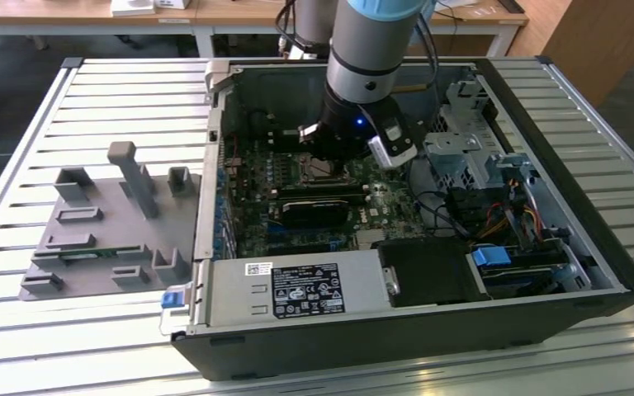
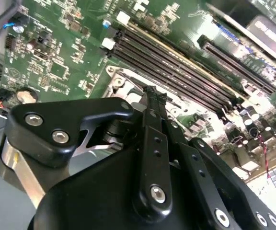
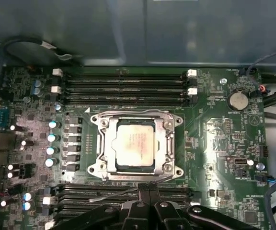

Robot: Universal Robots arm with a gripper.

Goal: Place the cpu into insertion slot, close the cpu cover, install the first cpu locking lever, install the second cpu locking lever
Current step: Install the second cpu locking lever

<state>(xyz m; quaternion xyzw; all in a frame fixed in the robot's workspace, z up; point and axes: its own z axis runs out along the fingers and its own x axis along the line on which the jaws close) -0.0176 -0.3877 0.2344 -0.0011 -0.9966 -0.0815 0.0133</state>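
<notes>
The cpu, a pale silvery square, lies flat in the insertion slot on the green board. The cpu cover is down around it, and the chip shows through its window. My gripper is shut, fingers pressed together, tips just beside the socket edge. A thin metal locking lever runs along that edge and ends at my fingertips; contact cannot be told. In the second wrist view the gripper points at the socket frame. In the exterior view the arm stands over the cpu inside the open computer case.
Long black memory slots flank the socket on two sides. A black card lies near the socket, a power supply at the case front, and cables on the exterior view's right. A grey fixture plate rests on the slatted table.
</notes>
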